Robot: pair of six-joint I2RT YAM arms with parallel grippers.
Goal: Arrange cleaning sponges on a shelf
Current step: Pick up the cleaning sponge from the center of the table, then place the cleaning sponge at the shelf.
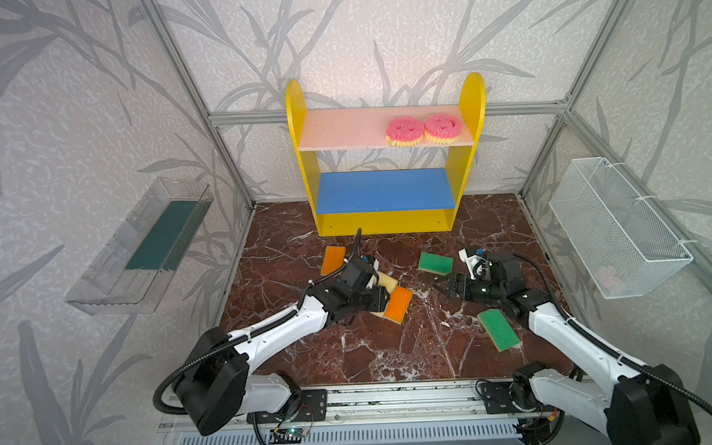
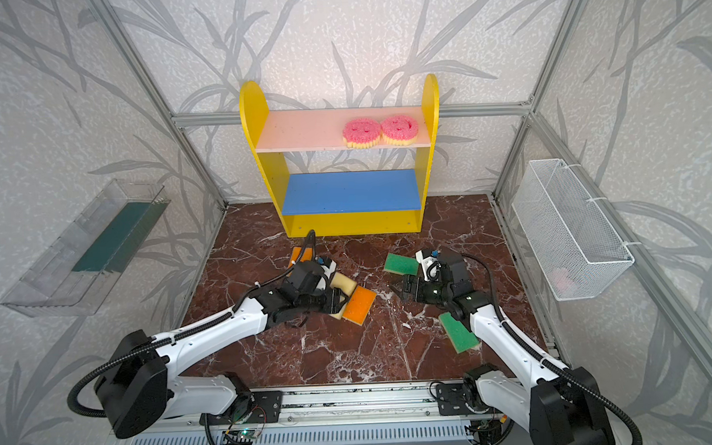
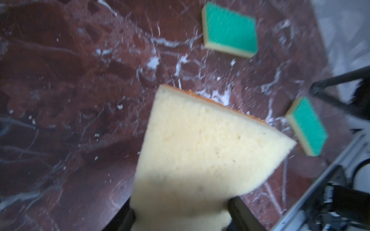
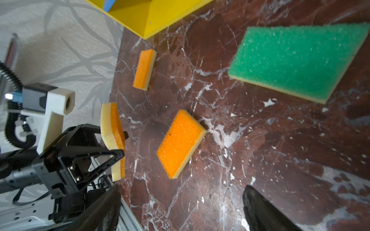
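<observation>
Top views both show the small shelf unit [image 1: 387,223] with yellow round-topped sides at the back of the red-brown marbled floor [image 1: 391,352]. At the right end of its pale pink upper board lie a round pink smiley sponge [image 1: 404,131] and a second pink smiley sponge [image 1: 443,127], touching side by side. A clear plastic tray [image 1: 116,281] with a dark green liner hangs on the left wall. A white wire mesh basket [image 1: 615,222] hangs on the right wall, with a faint pinkish blur inside that I cannot identify.

My left gripper [image 4: 124,144] is clamped on an orange rectangular sponge [image 3: 200,150], held on edge with its yellow underside facing the left wrist camera. My right gripper [image 1: 440,286] has its jaws spread wide and grips nothing. It hovers between a rear green rectangular sponge [image 1: 435,262] and a front green rectangular sponge [image 1: 498,330].

I count seven sponges. Three are orange: the held one, a flat orange sponge [image 1: 399,305] just beside the left gripper, and a far orange sponge [image 1: 333,260] near the shelf base. Two are green and two are pink.
</observation>
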